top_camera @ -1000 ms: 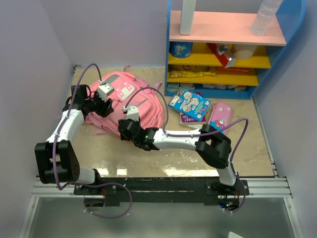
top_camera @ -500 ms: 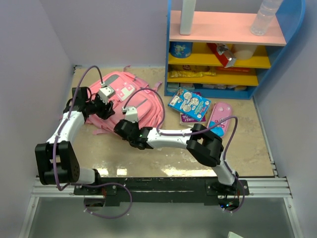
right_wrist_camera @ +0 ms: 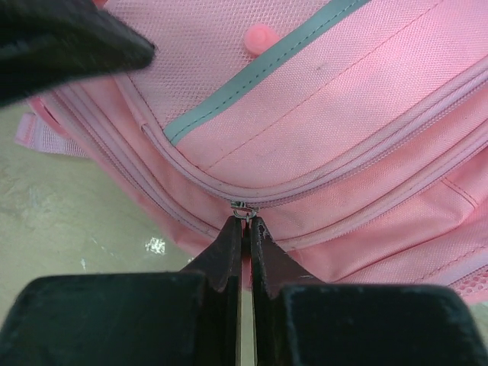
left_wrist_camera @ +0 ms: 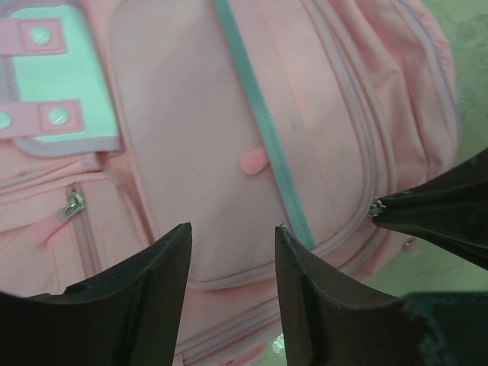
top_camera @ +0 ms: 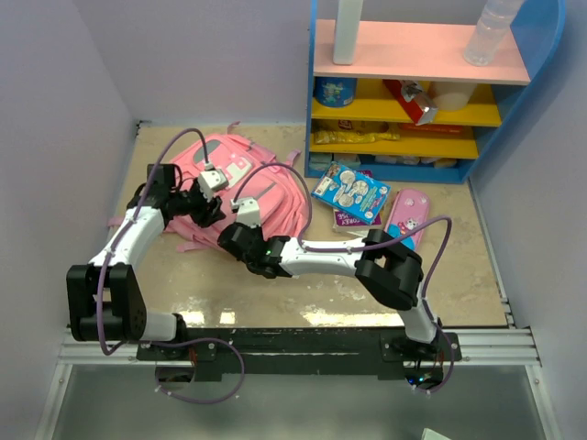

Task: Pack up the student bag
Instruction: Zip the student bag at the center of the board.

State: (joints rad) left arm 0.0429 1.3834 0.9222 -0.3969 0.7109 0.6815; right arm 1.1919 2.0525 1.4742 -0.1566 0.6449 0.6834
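Student bag (top_camera: 280,197) lies flat near the far-left corner of the worktop. Right gripper (right_wrist_camera: 244,229) is pinched tight on the zipper pull (right_wrist_camera: 242,209) at the bag's near edge. Left gripper (left_wrist_camera: 232,244) is spread apart, holding nothing, over the front pocket.

left gripper (left_wrist_camera: 231,232) and right gripper (right_wrist_camera: 245,221) crowd together over the student bag (top_camera: 284,211).

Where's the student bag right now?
In the top view the student bag lies at the back left, left of the picture books, the right hand pinching its zipper pull.
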